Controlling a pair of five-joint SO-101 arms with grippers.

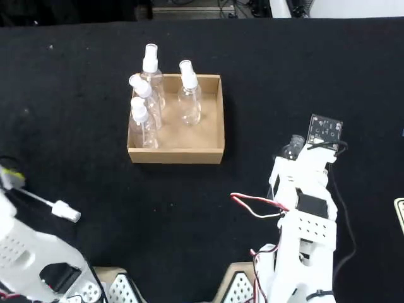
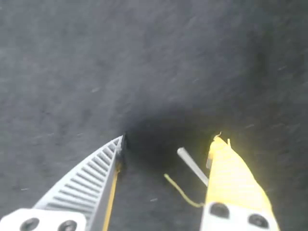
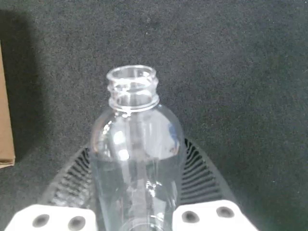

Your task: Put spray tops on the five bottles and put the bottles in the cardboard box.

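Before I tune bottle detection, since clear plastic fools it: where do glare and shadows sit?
Right wrist view: white glints on the shoulder of the bottle, a shadow on the cloth beside the cardboard box. Left wrist view: a dark shadow pools between the fingers of the left gripper.

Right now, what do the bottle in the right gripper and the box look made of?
Bottle: likely clear glossy plastic, see-through with bright highlights; glass not ruled out. Cardboard box: matte brown cardboard, plain flat walls.

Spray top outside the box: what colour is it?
White; the spray top shows best in the high view.
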